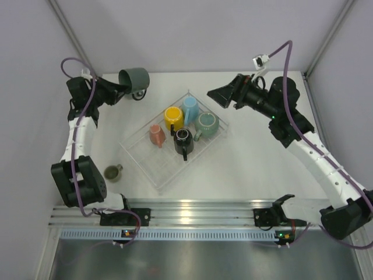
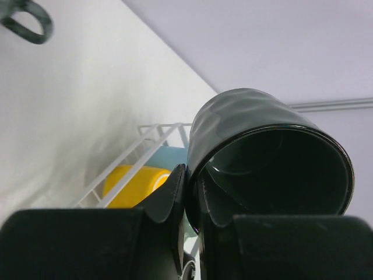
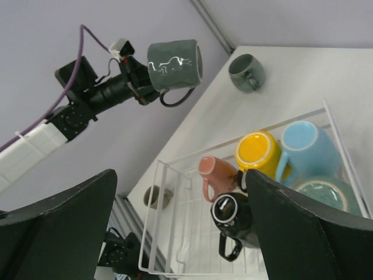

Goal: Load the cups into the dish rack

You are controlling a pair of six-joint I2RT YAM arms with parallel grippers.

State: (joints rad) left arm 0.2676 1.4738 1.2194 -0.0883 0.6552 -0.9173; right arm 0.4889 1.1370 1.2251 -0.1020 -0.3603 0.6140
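Note:
My left gripper is shut on the rim of a dark grey-green mug, held in the air on its side beyond the rack's far-left corner; the fingers pinch its wall. The clear dish rack holds a yellow mug, light blue mug, teal-green mug, salmon pink mug and black mug. A small olive mug stands on the table left of the rack. My right gripper is open and empty above the rack's far-right side.
Another small dark mug stands on the table at the far left, under the held mug; its handle shows in the left wrist view. Grey walls close the table on the left, back and right. An aluminium rail runs along the near edge.

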